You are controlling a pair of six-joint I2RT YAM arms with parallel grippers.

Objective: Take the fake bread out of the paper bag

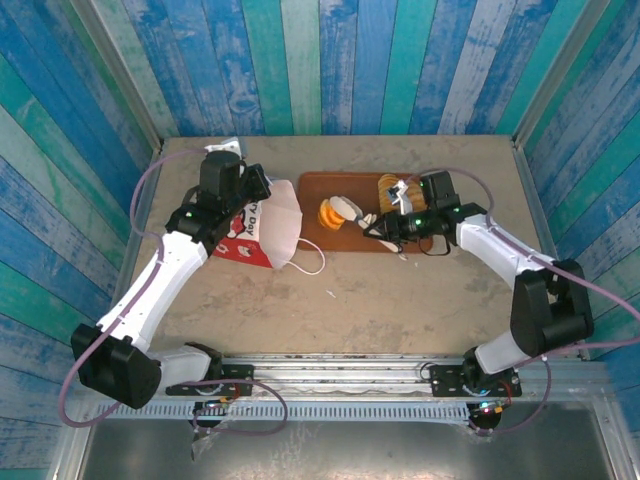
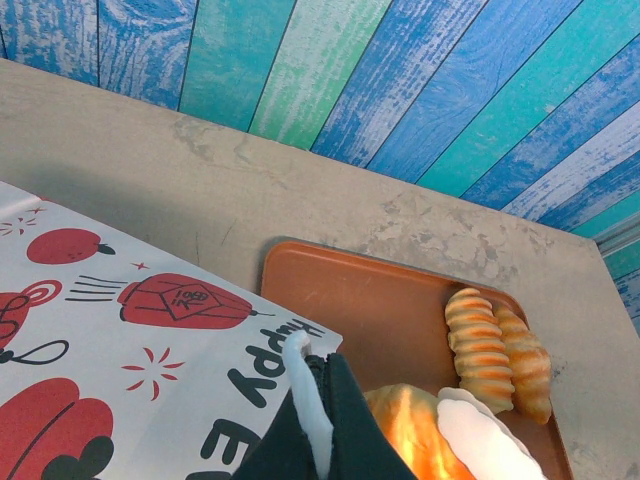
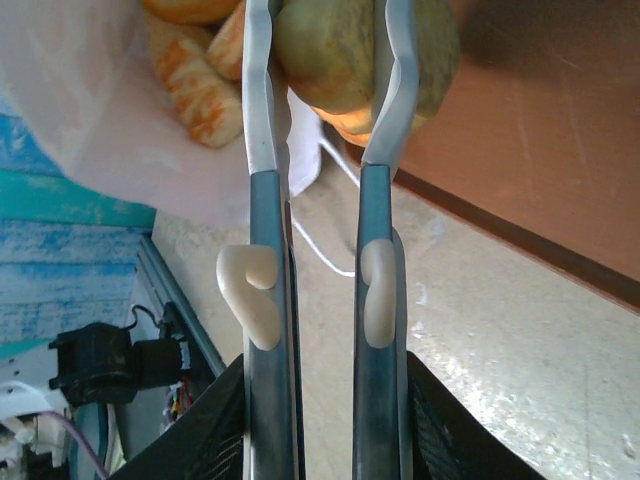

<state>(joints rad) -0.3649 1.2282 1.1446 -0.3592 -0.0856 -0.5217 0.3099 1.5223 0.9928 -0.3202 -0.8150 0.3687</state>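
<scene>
The paper bag (image 1: 268,232), white with red prints, lies on its side with its mouth toward the tray. My left gripper (image 1: 260,188) is shut on the bag's white loop handle (image 2: 305,395) at the rim. My right gripper (image 1: 371,233) is shut on a rounded piece of fake bread (image 3: 432,45), held over the tray's left part just outside the bag's mouth. In the right wrist view more fake bread, ridged croissants (image 3: 190,75), lies inside the bag. Two golden croissants (image 2: 482,345) rest on the tray.
The flat brown tray (image 1: 320,185) lies at mid-table to the right of the bag. A loose bag handle (image 1: 305,262) trails on the table in front. Blue-green plank walls (image 1: 350,60) close in the back and sides.
</scene>
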